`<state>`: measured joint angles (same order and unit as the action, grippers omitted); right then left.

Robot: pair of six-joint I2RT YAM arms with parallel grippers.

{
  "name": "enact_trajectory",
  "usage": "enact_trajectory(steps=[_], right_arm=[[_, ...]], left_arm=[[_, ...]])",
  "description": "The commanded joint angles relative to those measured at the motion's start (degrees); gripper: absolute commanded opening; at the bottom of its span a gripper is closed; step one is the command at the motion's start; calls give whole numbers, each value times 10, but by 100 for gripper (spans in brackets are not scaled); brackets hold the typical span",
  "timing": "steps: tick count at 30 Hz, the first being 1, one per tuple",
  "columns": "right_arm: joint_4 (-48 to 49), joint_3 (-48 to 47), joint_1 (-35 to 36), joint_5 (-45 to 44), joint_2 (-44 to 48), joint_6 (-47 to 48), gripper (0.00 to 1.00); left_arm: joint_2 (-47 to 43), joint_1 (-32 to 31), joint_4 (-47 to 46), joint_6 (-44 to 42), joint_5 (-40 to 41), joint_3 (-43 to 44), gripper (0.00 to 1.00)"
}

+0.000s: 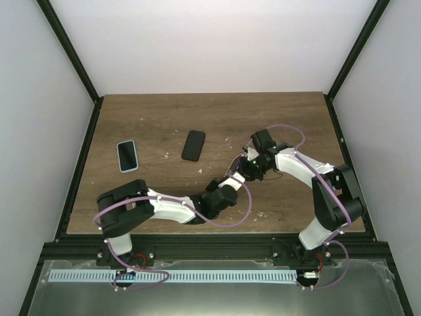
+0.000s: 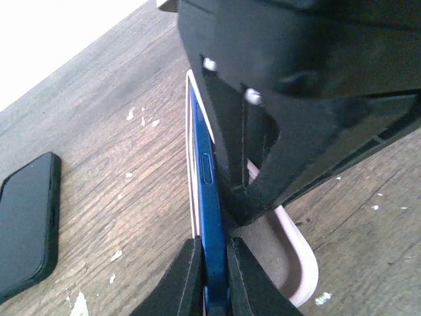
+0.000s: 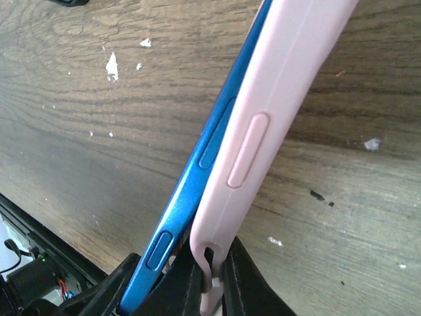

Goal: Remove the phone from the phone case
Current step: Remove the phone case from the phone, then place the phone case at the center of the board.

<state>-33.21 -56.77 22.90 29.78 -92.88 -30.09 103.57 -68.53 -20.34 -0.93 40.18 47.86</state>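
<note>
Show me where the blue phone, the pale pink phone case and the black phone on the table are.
Blue phone (image 2: 209,210): left wrist view, on its narrow side edge.
Pale pink phone case (image 3: 289,99): right wrist view, on its outer side wall.
Black phone (image 2: 26,217): left wrist view, on its flat dark face.

Left edge cuts off black phone (image 2: 26,224). Part of pink case (image 2: 293,260) hidden behind right gripper (image 2: 245,184) (close, blurred). Overhead, blue phone (image 1: 239,166) too small.
</note>
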Motion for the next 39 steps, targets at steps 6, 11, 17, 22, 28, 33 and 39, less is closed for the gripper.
enact_trajectory(steps=[6,11,17,22,28,33,39], right_arm=[[-3,31,-21,-163,43,41,1],[-3,28,-22,-201,54,46,1],[-5,22,-21,-238,70,49,1],[-9,15,-22,-273,94,70,1],[22,2,-43,-252,136,238,1],[13,-36,-170,-168,134,374,1],[-112,-131,-257,-107,35,533,1]], left_arm=[[-81,18,36,77,18,-56,0],[-133,26,15,115,-11,-88,0],[-196,27,-13,136,-17,-116,0],[-240,38,-11,153,-19,-140,0],[-284,43,-16,141,-15,-167,0],[-304,43,-3,114,-7,-161,0],[-291,43,19,79,3,-146,0]])
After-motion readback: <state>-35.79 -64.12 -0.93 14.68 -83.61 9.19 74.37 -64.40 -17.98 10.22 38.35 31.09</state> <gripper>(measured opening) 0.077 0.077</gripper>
